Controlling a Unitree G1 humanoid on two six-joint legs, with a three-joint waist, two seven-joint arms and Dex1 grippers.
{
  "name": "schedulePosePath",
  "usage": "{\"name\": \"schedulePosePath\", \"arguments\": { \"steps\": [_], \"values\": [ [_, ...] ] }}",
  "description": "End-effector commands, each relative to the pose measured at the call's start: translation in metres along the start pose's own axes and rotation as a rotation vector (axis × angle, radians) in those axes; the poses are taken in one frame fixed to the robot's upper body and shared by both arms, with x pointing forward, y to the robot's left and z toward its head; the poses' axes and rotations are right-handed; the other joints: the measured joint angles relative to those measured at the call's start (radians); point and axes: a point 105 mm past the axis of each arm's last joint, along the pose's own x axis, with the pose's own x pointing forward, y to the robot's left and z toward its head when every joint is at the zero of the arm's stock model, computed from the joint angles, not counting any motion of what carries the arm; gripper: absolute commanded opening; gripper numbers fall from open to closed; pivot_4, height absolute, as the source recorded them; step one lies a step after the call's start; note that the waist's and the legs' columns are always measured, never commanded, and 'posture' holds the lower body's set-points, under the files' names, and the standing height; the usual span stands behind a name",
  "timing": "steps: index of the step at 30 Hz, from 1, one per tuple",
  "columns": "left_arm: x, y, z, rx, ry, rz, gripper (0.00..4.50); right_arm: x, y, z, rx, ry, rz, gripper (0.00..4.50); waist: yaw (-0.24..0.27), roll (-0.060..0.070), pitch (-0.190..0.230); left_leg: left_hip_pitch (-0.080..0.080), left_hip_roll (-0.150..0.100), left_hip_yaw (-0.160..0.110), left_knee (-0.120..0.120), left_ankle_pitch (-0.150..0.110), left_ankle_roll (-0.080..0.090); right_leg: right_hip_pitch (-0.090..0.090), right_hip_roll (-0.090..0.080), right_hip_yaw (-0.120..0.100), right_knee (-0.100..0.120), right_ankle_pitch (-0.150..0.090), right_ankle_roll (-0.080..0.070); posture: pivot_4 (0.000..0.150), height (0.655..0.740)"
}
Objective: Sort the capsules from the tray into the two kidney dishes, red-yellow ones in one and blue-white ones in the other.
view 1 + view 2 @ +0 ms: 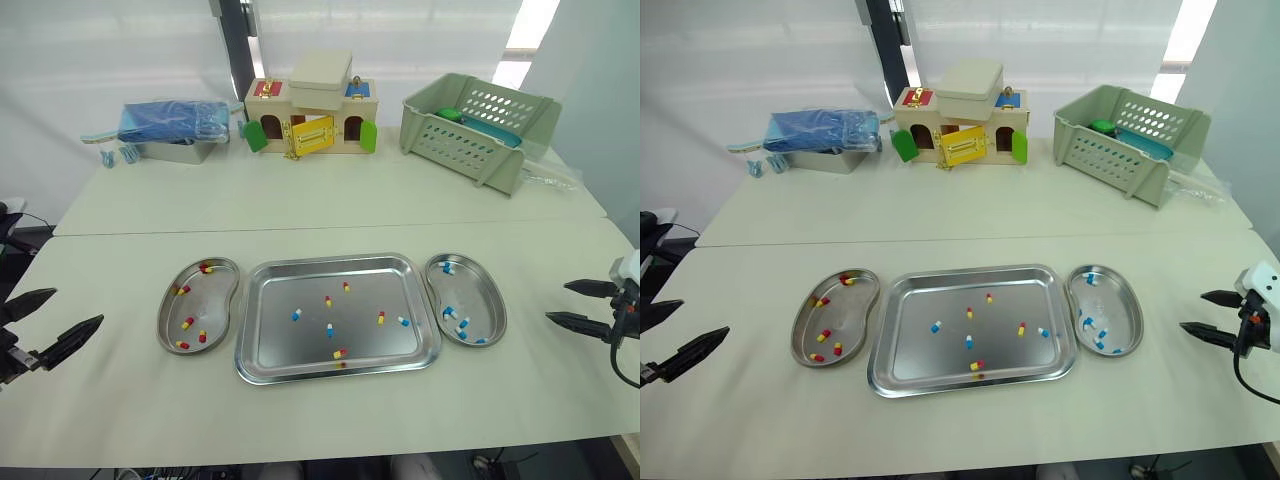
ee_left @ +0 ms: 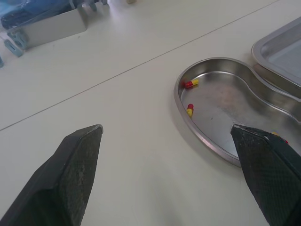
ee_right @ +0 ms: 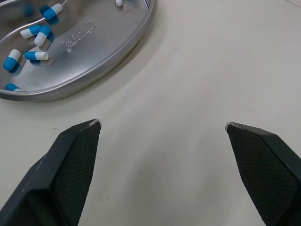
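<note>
While both claws hang empty with fingers wide apart over the white surface (image 1: 120,400), the left claw (image 1: 78,305) beside the left steel kidney dish (image 1: 212,300) and the right claw (image 1: 556,301) beyond the right steel kidney dish (image 1: 478,292), about 7 capsules lie scattered on the rectangular steel tray (image 1: 280,342) between them: red-yellow capsules (image 1: 381,318) and blue-white capsules (image 1: 296,314).

Likely trouble: a capsule may roll or skid on the slick steel under broad fingertips, and the one against the near wall (image 1: 340,353) leaves little room. Head views give the tray's contents. The right wrist view adds a stamped mark (image 3: 78,36) on its dish floor.
</note>
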Motion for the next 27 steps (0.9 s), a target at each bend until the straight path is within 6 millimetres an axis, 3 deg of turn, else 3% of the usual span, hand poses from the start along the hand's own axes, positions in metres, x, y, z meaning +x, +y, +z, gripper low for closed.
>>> {"name": "schedulePosePath", "arguments": {
  "steps": [1,8,16,21,27],
  "values": [
    [0.001,-0.01,0.016,0.062,-0.082,-0.036,4.5,-0.008,-0.002,0.01,-0.041,-0.017,-0.01,4.48,0.0,0.0,0.0,0.0,0.0,0.0,0.0,0.0,0.0,0.0,0.0,0.0,0.0,0.0,0.0,0.15,0.74],
    [0.002,-0.085,0.008,0.013,-0.199,-0.206,4.5,-0.005,0.002,0.019,-0.066,-0.035,0.011,4.48,-0.001,0.0,0.0,0.0,0.0,0.003,0.0,0.0,0.0,0.0,-0.001,0.002,-0.001,0.0,0.0,0.15,0.74],
    [-0.006,-0.155,-0.005,-0.104,-0.283,-0.24,4.5,-0.002,0.013,0.032,-0.094,-0.05,0.042,4.48,0.01,-0.001,0.0,0.001,0.0,0.003,0.002,0.0,0.0,0.003,-0.001,0.002,-0.001,0.0,0.0,0.15,0.74],
    [-0.011,-0.185,-0.011,-0.159,-0.314,-0.233,4.5,0.0,0.015,0.037,-0.103,-0.053,0.05,4.48,0.013,-0.001,0.0,0.001,0.0,0.003,0.002,0.0,0.0,0.003,-0.001,0.002,-0.001,0.0,0.0,0.15,0.74],
    [-0.01,-0.201,-0.01,-0.171,-0.354,-0.181,4.5,0.003,0.021,0.042,-0.116,-0.064,0.072,4.48,0.017,-0.001,0.0,0.002,0.0,0.003,0.002,0.0,0.0,0.005,-0.001,0.002,-0.002,0.0,0.0,0.15,0.74]
  ]
}}
